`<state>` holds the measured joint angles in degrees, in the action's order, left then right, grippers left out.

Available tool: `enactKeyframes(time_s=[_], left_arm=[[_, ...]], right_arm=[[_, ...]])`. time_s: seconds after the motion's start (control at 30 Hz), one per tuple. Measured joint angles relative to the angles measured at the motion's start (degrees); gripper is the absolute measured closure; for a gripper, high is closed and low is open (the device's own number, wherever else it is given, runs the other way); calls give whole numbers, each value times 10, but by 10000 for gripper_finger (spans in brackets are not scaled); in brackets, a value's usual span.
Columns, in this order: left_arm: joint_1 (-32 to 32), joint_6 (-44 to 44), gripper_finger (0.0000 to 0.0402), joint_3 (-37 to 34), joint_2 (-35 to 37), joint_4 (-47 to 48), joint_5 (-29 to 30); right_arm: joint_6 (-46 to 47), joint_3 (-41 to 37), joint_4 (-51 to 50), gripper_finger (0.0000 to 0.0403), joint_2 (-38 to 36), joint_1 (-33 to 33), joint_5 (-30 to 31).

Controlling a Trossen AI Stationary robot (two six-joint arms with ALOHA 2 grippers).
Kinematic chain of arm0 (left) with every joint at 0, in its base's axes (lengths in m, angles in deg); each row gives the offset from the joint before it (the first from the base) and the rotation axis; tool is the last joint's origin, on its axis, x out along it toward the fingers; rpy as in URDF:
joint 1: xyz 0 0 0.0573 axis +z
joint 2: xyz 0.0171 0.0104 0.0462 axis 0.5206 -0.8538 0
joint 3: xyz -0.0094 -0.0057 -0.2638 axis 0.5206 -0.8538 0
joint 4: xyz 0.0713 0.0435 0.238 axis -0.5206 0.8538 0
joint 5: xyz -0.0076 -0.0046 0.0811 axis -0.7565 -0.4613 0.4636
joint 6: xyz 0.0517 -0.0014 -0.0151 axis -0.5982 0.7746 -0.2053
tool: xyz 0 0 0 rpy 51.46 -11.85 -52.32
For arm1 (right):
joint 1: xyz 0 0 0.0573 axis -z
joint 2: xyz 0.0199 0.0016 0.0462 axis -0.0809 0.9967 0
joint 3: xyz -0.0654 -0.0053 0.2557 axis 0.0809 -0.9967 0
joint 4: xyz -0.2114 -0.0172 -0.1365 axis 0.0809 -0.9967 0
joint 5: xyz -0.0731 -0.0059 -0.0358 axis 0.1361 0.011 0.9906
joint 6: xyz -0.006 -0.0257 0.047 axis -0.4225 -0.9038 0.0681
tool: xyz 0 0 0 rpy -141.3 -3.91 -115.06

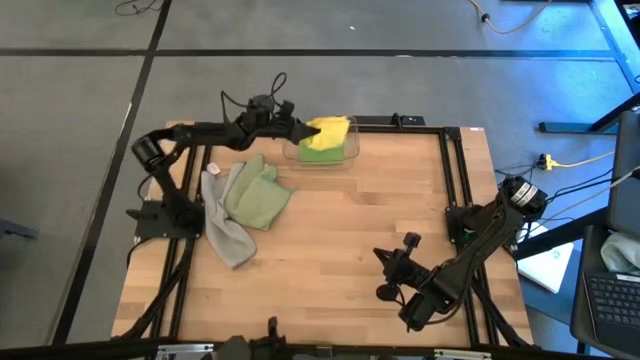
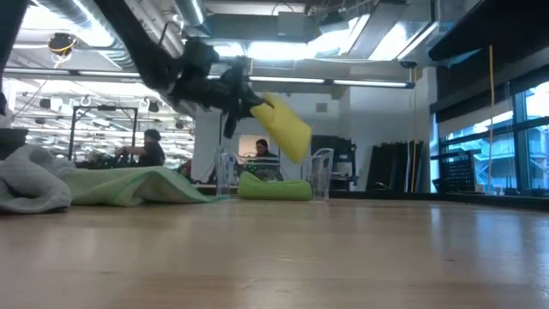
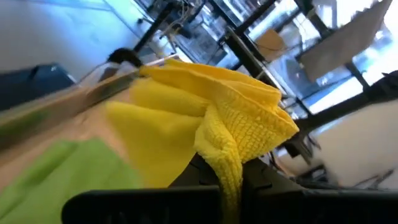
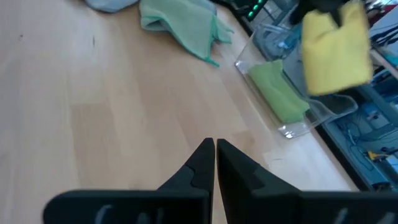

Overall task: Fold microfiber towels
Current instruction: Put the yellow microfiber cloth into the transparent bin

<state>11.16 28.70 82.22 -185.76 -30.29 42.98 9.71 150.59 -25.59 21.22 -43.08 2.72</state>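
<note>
left gripper (image 1: pixel 300 128): jaws pinched the yellow towel (image 1: pixel 330 130), held above the clear bin (image 1: pixel 350 155) at the worktop's far edge
right gripper (image 4: pixel 215 152): jaws pressed together, empty, near the worktop's near right corner
bright green towel (image 1: pixel 320 152): lay in the bin

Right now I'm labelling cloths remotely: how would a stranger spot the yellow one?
Find the clear plastic bin at the table's far edge. Above it, the left gripper pinches a bright yellow microfiber towel. It alone hangs in the air; the bright green towel lies inside the bin.
</note>
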Motion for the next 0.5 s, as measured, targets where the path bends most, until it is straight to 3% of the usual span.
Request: enactKeyframes(time_s=[0.27,0.5], left_arm=[[-3,146,401,-15,-117,-188,3],[-10,180,401,-15,-145,-213,11]], right_arm=[[-1,0,-7,381,0,14,13],[-2,0,-8,381,0,18,12]])
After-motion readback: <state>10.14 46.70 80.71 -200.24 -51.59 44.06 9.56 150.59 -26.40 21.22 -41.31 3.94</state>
